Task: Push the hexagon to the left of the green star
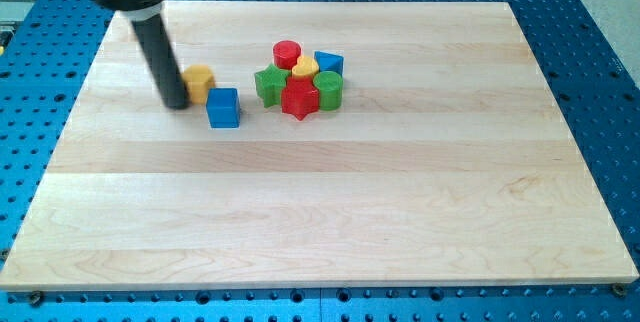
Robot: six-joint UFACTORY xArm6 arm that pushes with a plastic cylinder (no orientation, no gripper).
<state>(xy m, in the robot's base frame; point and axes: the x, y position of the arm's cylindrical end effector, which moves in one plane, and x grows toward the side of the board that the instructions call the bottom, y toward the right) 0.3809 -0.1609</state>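
Claw's tip (178, 105) touches yellow hexagon (200, 81), left of green star (268, 84)

We're seeing the wooden board (330, 212) carrying a yellow hexagon (200, 81) and blue cube (224, 107) left of the green star (269, 84); red star (299, 98), green cylinder (328, 89), red cylinder (287, 55), yellow block (305, 68), blue block (329, 63) are clustering on its right.

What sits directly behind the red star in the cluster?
Behind the red star, toward the view's top: a yellow block and a red cylinder. The yellow block's lower part is covered, shape unclear.
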